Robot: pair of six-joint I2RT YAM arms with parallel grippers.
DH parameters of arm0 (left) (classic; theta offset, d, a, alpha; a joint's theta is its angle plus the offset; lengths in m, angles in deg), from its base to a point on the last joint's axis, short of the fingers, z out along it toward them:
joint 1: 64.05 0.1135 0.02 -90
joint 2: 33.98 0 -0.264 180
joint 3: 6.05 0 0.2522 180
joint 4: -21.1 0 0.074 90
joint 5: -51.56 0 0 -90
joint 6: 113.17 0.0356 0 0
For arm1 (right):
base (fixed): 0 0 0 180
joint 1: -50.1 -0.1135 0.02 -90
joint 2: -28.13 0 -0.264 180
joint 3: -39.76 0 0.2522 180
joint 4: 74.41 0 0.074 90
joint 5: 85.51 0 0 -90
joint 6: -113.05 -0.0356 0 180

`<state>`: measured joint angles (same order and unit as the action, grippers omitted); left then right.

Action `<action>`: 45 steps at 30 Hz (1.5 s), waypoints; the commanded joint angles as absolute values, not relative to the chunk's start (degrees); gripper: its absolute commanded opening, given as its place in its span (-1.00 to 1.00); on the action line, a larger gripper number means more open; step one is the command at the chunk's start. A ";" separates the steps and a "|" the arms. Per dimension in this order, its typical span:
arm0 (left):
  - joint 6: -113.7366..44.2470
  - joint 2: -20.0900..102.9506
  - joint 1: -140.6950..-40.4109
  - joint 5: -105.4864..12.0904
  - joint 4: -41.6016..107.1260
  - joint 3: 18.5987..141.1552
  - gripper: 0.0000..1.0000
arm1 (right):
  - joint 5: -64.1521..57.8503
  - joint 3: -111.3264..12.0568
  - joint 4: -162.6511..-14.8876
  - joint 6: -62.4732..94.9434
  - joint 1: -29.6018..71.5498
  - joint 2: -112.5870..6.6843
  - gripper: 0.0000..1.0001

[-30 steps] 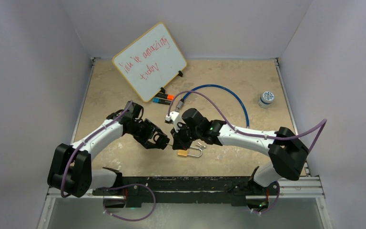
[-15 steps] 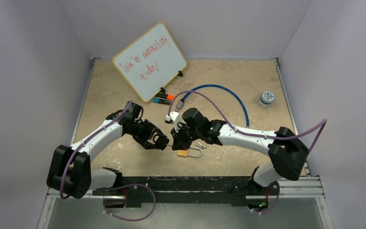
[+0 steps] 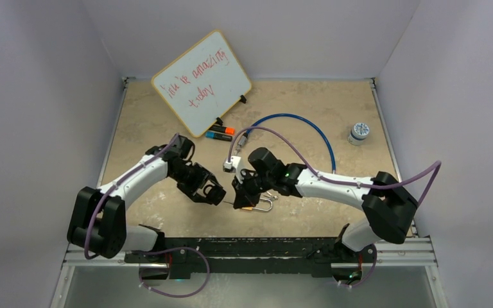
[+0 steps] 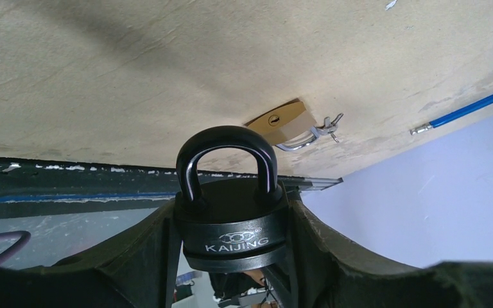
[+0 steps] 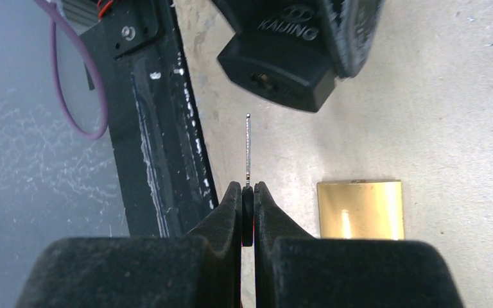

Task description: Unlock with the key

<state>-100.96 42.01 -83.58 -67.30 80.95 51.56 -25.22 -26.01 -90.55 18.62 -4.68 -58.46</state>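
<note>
Holding the black padlock (image 4: 231, 221) by its two sides, the left gripper (image 3: 214, 194) is clamped on it well above the table (image 3: 334, 102); the lock's loop sticks out past the fingers and is closed down into the body.

The right gripper (image 5: 248, 192) has its fingers squeezed together on the key (image 5: 248, 151); only the thin metal part pokes out, and the right wrist view sees it from its skinny edge.

The two grippers face each other near the front middle of the table; the key is between them.

What matters now is the key tip and the keyhole (image 5: 260, 78); the keyhole is in the bottom of the black padlock, and that bottom is turned toward the key; the key's long side points straight out from the right gripper at the lock; the hole sits just ahead of the tip and a little to one side; there is a small gap, so they are not touching.

I think the key must slide over a bit and then push forward; the bottom of the lock looks a little tilted, so the key may need to tip too.

A brass padlock (image 5: 359, 208) lies flat on the table beside the right gripper; nobody is holding it.
</note>
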 commanded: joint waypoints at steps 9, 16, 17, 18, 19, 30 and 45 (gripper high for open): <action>-92.35 50.28 -83.31 -68.27 94.64 63.55 -0.85 | -27.53 -20.08 -88.96 20.51 -4.18 -52.20 -1.00; -90.28 52.42 -83.30 -67.22 97.64 65.20 -0.86 | -25.74 -19.81 -89.18 20.57 -3.50 -51.67 -1.00; -89.66 52.83 -83.30 -66.96 98.20 65.56 -0.86 | -25.40 -19.89 -89.30 20.64 -3.43 -51.75 -1.00; -89.00 53.42 -83.30 -66.72 98.66 66.00 -0.86 | -25.05 -19.93 -89.44 20.72 -3.34 -51.84 -1.00; -88.35 53.92 -83.30 -66.41 99.16 66.51 -0.86 | -24.84 -19.94 -89.70 20.82 -3.25 -51.93 -1.00; -83.86 56.59 -83.28 -60.73 101.76 71.47 -0.92 | -25.51 -19.44 -88.51 20.76 -2.10 -52.42 -1.00; -79.34 58.17 -86.32 -45.47 101.09 79.58 -1.00 | -29.34 -17.00 -81.83 9.18 8.75 -53.09 -1.00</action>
